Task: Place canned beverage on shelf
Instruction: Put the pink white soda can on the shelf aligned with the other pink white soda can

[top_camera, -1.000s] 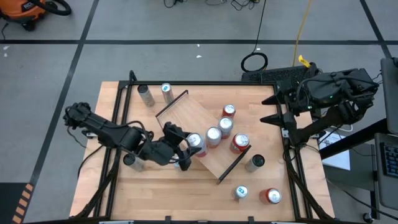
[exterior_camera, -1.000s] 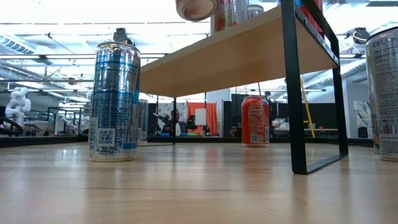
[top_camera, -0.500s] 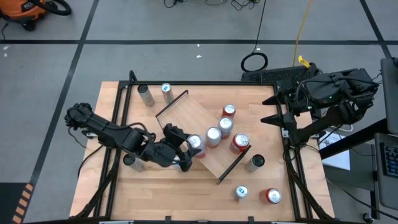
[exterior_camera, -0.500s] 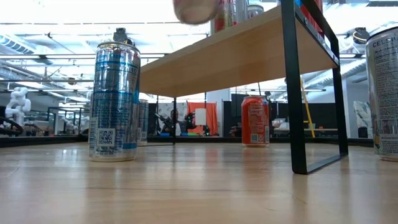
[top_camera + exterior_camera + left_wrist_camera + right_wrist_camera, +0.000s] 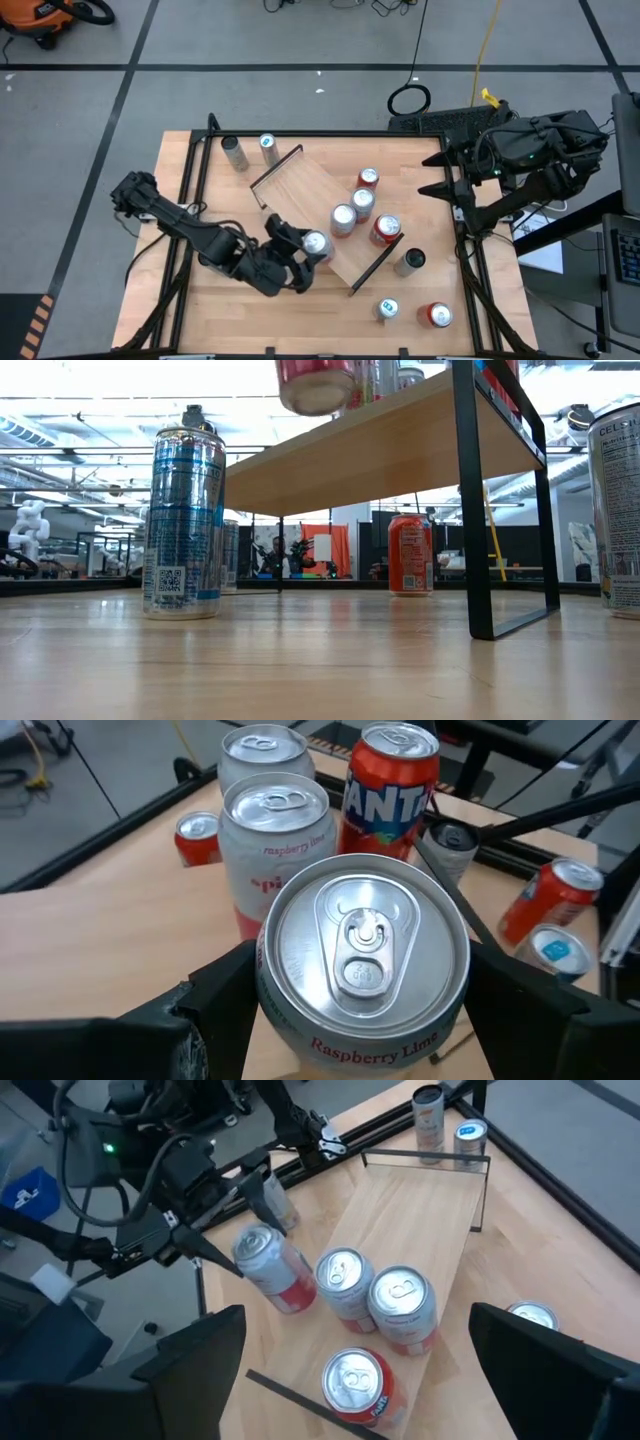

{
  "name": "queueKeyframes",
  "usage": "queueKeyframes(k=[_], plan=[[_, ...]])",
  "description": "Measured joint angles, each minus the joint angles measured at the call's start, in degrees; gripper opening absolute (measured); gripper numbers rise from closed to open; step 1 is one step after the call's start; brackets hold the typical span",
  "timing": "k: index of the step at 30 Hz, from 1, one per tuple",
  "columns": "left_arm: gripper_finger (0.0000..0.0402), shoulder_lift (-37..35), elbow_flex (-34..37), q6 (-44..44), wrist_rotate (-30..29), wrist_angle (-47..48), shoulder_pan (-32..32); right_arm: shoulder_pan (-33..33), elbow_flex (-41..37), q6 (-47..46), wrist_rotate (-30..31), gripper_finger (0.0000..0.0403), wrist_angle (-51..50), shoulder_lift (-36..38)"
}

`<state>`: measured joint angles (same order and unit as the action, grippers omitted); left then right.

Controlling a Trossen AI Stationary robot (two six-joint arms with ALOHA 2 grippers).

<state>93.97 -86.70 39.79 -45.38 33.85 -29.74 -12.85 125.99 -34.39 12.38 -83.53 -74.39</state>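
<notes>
Raspberry can (image 5: 364,960) sits clamped between the left gripper's (image 5: 296,258) two dark fingers, one on each side wall, at the shelf's (image 5: 300,195) near long edge. High view puts it just over that edge, beside the row of cans already standing on the board. Long axis: tilted in the right wrist view, top leaning off vertical; low view shows its base (image 5: 316,390) hanging clear above board level, not yet resting.

Key relation for next move, judged: standing cans lie ahead of the fingers, bare board to their left, toward the shelf's upper-left rail (image 5: 277,166) in the high view; nearest standing can (image 5: 343,219) is close beside the held one, so clearance is tight on that side. Can needs righting to vertical, then lowering straight down before release. Risk: knocking the neighbour or setting down on the edge.

Left arm is the nearer by far. Right gripper (image 5: 438,176) waits well apart, off the shelf's far end at the table's (image 5: 220,315) rim, fingers spread and empty.

View differences: left wrist view reads label and lid but hides the board under the can. Low view alone shows the gap under the base. Right wrist view alone shows the tilt (image 5: 272,1268). High view alone gives position vs. rails.
</notes>
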Motion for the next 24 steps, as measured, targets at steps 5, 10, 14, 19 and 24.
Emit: queueKeyframes(k=[5, 10, 14, 19, 24], plan=[[0.0290, 0.7, 0.0, -0.1, -0.3, 0.1, 1.2, 0.0, 0.0, 0.0, 0.0, 0.0364, 0.0, 0.0], [0.0290, 0.8, 0.0, -0.2, -0.3, 1.0, 2.8, 0.0, 0.0, 0.6, 0.7, 0.0364, 0.0, 0.0], [0.0290, 0.8, 0.0, -0.2, 1.9, 1.3, 4.0, 0.0, 0.0, 0.8, 1.4, 0.0364, 0.0, 0.0], [0.0290, 1.0, 0.0, 0.0, 4.1, 1.4, 5.1, 0.0, 0.0, 1.0, 1.4, 0.0364, 0.0, 0.0], [0.0290, 1.2, 0.0, 0.0, 5.1, 1.6, 5.6, 0.0, 0.0, 1.0, 1.4, 0.0364, 0.1, 0.0]])
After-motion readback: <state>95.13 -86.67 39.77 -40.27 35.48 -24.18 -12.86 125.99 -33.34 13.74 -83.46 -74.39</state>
